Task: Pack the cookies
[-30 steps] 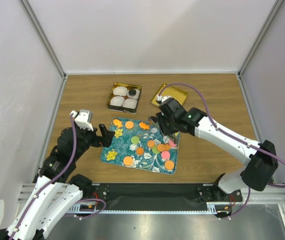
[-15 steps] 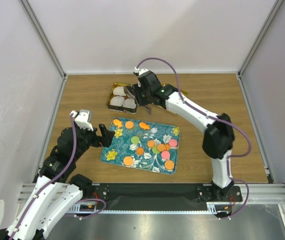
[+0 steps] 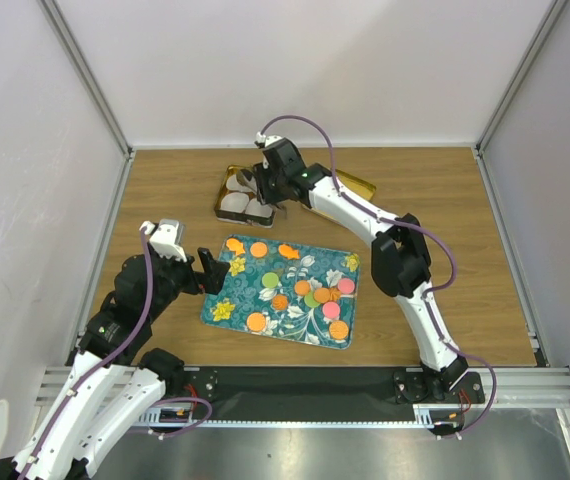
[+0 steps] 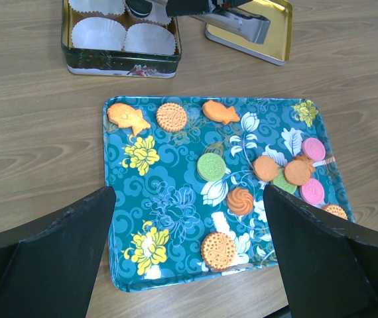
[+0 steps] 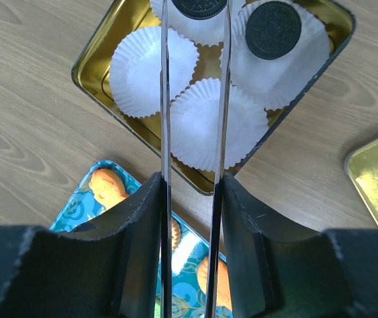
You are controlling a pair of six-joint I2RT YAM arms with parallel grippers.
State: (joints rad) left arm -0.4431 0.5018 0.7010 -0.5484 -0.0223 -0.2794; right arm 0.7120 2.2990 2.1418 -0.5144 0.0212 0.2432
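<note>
The cookies lie on a teal flowered tray (image 3: 227, 300): orange discs (image 4: 171, 116), a green one (image 4: 211, 166), pink ones (image 4: 314, 149) and orange fish shapes (image 4: 128, 119). My right gripper (image 3: 265, 185) is shut on metal tongs (image 5: 164, 99) and reaches over the gold tin (image 3: 217, 205) of white paper cups. The tong tips pinch a black cookie (image 5: 199, 6) above the far cup. A second black cookie (image 5: 273, 30) lies in the neighbouring cup. My left gripper (image 4: 189, 265) is open and empty above the tray's left edge.
The tin's gold lid (image 3: 360, 185) lies to the right of the tin, on the wooden table. Two white cups (image 5: 152, 69) in the tin hold nothing. Grey walls close in the table on three sides.
My right arm has swung from the right side of the tray up and left to the tin, carrying the tongs. The left arm has not moved.
</note>
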